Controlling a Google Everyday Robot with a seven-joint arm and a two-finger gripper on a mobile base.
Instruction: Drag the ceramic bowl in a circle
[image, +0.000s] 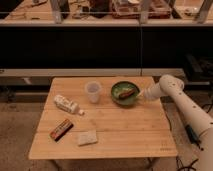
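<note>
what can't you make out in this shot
- camera view: gripper at the ceramic bowl's right rim, shut; whether it pinches the rim is too small to tell
- brown item in the bowl: too small to identify
- robot arm's lower part: cut off by the right edge

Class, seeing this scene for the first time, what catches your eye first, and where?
A white robot arm reaches in from the right, its end effector shut at the right rim of a round dark-green ceramic bowl on the light wooden table. A small brown oblong item lies in the bowl; a translucent whitish plastic cup stands to its left.
</note>
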